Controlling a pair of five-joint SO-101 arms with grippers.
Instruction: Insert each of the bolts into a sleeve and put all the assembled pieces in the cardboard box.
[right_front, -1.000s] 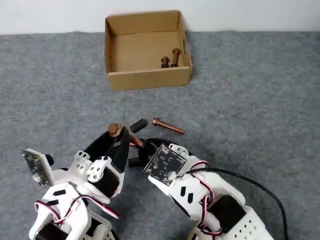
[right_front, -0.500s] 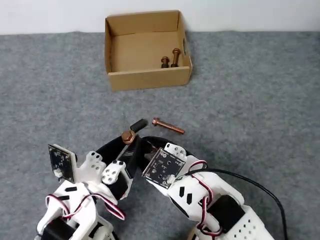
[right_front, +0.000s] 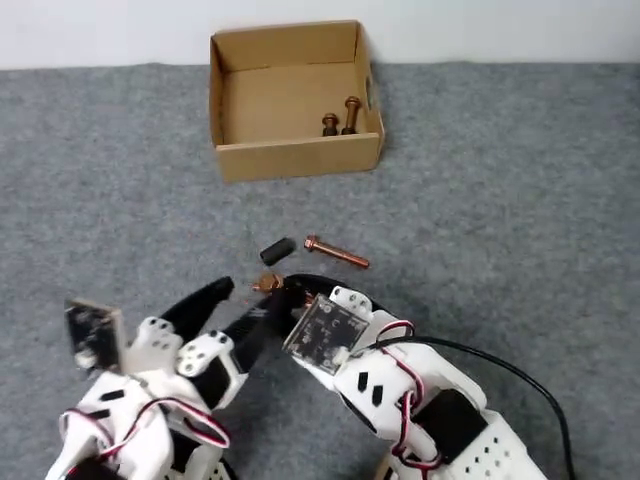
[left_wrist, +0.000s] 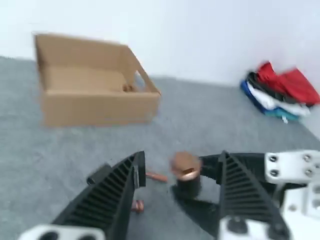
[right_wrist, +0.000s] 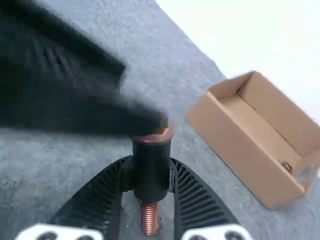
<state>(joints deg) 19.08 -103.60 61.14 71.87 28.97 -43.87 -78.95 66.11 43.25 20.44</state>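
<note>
A black sleeve (right_wrist: 150, 160) is held between the fingers of the right gripper (right_wrist: 149, 176), which are closed narrowly on its sides. A copper bolt (right_wrist: 152, 136) is seated through this sleeve, with the hexagonal head above the sleeve's upper end and the threaded tip protruding below it. In the high view the held piece (right_front: 268, 285) is seen well above the grey worktop (right_front: 500, 200), near the middle of the picture and between the 2 arms.

The fingers of the left gripper (left_wrist: 181, 160) are spread wide, 1 on either side of the bolt head, and nothing is gripped by them. In the high view they (right_front: 248, 297) are placed just beside the held piece.

A loose sleeve (right_front: 277, 249) is lying on the worktop just beyond the grippers, and a loose bolt (right_front: 337, 252) is lying just beside it, not inserted. The cardboard box (right_front: 298, 158) is set well apart at the far side of the worktop, open at the top. 2 assembled pieces (right_front: 341, 118) are standing inside it against its right wall. A heap of coloured cloth (left_wrist: 280, 92) is visible in the left wrist view, against the wall behind.
</note>
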